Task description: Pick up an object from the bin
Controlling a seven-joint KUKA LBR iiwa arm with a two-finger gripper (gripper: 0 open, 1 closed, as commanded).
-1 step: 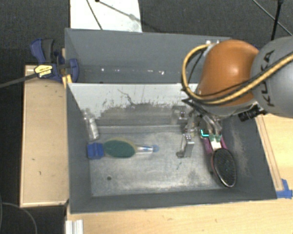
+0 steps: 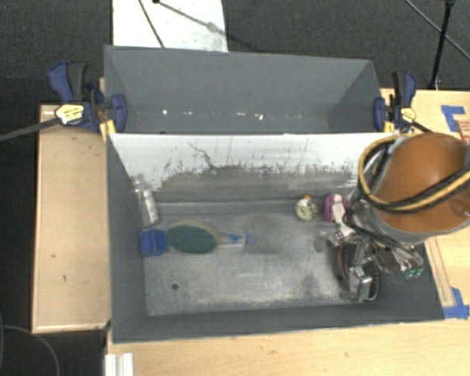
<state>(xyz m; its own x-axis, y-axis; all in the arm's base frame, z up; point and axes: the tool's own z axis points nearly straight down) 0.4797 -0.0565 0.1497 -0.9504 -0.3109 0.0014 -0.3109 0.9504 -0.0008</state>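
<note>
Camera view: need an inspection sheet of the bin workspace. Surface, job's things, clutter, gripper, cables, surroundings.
Surface: grey bin floor, scuffed and scratched.
Job's things: blue-handled brush with a dark green oval head, lying left of centre; silvery cylinder at back left; cream round piece and pink piece side by side at back right.
Clutter: nothing seen.
Grippers: gripper low near the bin's front right corner, apart from the brush.
Cables: yellow and black cables looped over the orange wrist cover.
Surroundings: dark floor.
</note>
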